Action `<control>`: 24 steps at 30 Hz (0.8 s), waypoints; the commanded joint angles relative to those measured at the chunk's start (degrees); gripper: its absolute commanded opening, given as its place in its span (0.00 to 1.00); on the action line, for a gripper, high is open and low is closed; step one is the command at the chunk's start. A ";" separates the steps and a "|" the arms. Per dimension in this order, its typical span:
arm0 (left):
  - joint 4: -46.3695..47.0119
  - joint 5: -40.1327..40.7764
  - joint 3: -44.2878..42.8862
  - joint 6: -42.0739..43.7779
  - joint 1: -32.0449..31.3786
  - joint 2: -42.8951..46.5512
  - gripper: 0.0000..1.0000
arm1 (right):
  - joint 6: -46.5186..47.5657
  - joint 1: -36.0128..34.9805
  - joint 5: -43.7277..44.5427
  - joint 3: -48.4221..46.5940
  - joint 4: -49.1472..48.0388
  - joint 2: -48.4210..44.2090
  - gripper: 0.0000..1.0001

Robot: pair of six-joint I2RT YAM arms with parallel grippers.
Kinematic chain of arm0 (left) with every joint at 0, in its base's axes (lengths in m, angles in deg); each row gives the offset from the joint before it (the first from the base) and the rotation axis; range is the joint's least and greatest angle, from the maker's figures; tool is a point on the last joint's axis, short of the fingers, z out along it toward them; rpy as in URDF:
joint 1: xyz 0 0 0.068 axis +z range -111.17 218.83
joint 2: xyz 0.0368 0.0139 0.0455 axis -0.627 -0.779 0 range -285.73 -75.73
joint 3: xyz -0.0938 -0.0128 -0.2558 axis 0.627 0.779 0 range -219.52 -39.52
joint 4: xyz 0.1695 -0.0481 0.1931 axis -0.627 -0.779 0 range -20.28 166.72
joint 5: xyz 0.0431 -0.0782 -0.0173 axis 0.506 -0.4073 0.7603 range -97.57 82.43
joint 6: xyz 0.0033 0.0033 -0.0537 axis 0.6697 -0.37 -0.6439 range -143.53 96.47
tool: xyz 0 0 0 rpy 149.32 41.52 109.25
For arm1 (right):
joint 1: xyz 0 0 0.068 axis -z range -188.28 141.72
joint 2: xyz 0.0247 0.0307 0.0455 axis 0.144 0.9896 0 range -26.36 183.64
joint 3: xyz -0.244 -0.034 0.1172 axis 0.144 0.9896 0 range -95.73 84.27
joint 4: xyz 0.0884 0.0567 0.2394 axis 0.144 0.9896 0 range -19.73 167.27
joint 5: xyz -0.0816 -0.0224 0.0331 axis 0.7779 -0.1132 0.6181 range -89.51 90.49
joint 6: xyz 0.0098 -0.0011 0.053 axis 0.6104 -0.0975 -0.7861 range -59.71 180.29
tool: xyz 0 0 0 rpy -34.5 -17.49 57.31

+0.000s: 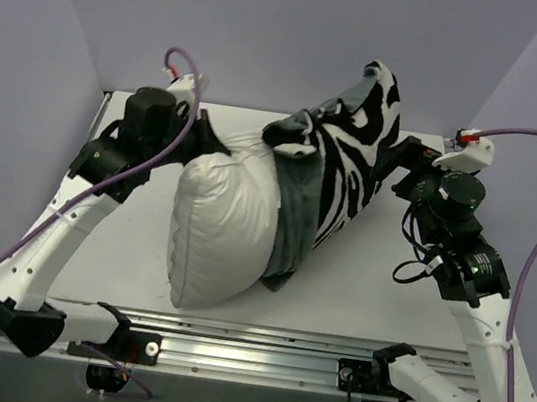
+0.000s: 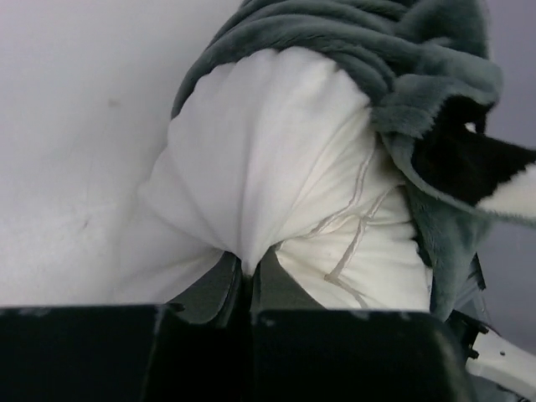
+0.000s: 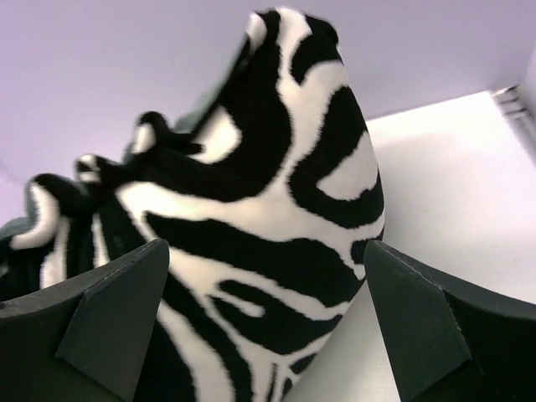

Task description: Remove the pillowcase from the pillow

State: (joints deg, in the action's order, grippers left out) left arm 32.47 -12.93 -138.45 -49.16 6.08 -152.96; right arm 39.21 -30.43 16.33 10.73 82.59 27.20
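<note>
Pillow (image 1: 219, 224), white and plump, held up over the white table (image 1: 387, 290) by the left gripper, seen from above. Its near end is bare and points toward the arm bases; its far end sits inside the pillowcase (image 1: 345, 162). The pillowcase is bunched over the pillow's far-right part. Its zebra-striped face rises to a peak near the back wall (image 1: 274, 30), and its grey-green velvety face shows as a rumpled band where the cover meets the bare pillow.

The left gripper (image 2: 249, 276) reaches in from the left at the pillow's far-left corner. In the left wrist view its two fingers are pressed together with a fold of the white pillow fabric pinched between them, and creases fan out from that point. Grey-green pillowcase fabric lies gathered just above and to the right of the pinch.

The right gripper (image 3: 266, 318) stands at the pillowcase's right side with its fingers (image 3: 117, 318) spread wide. Zebra cloth fills the gap between them, and nothing is clamped. Whether either finger touches the cloth cannot be told.
</note>
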 commanded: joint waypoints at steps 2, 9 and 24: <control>22.35 -10.79 23.92 -14.96 13.83 7.27 0.02 | 0.96 -0.26 -9.58 3.04 -0.10 6.28 0.96; 22.84 -12.05 42.08 -8.05 26.42 0.43 0.12 | -0.63 -3.59 -14.26 10.25 -4.49 12.52 0.95; -2.67 7.82 19.48 3.30 26.86 12.09 0.94 | 4.19 -14.40 -10.74 6.66 -5.55 20.79 0.96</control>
State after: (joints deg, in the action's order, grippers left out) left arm 35.31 -10.16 -116.92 -47.83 33.20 -146.38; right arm 40.24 -42.93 3.65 21.35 79.00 46.76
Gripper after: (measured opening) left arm 0.941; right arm 0.955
